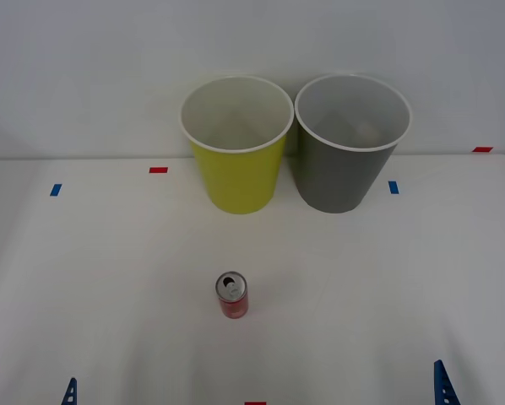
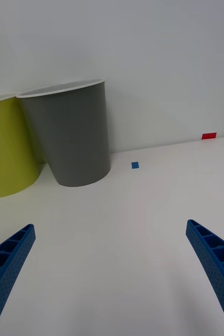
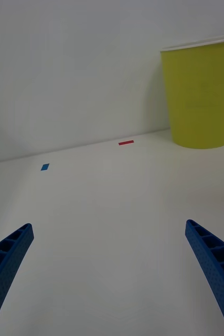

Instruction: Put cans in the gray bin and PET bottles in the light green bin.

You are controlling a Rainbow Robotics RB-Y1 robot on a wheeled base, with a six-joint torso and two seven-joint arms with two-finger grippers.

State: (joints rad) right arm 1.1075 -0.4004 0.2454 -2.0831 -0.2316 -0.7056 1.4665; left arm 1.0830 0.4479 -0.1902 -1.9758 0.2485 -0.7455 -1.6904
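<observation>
Can [image 1: 231, 295] stands upright mid-table, slightly nearer the left gripper [image 1: 24, 390]; right gripper [image 1: 480, 381] waits, both spread wide.

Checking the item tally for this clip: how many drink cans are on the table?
1. The red can stands upright on the white table, in front of the yellow-green bin and apart from it. The bins' bottoms are partly hidden, so more could lie inside.

red can [image 1: 232, 296], gray bin [image 1: 347, 160], yellow-green bin [image 1: 237, 160]
</observation>
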